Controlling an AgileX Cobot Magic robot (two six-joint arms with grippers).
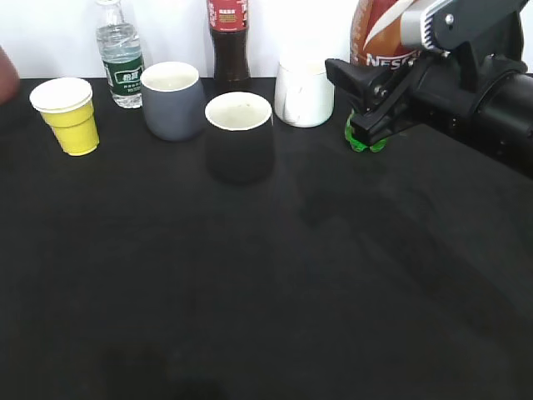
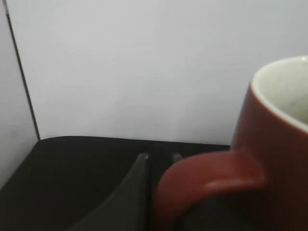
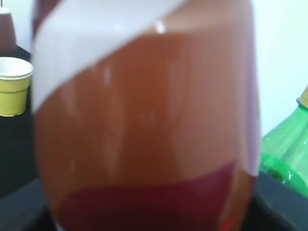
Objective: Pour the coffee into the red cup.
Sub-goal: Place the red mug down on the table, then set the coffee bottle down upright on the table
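Items, left to right.

- Red cup (image 2: pixel 274 159): at the far left edge of the exterior view, barely a sliver visible. In the left wrist view its handle fills the foreground with a dark finger (image 2: pixel 132 192) beside it; left gripper's hold cannot be told.
- Yellow cup (image 1: pixel 68 115), water bottle (image 1: pixel 119 58), grey cup (image 1: pixel 172 100), black cup (image 1: pixel 239 133), cola bottle (image 1: pixel 229 42), white cup (image 1: pixel 304 93): lined along the back, untouched.
- Coffee (image 1: pixel 379 37): upright at back right, label filling the right wrist view. Right gripper (image 1: pixel 366 100) is closed on its body, holding it up off the table.
- Green bottle (image 3: pixel 286 154): just beside the coffee.
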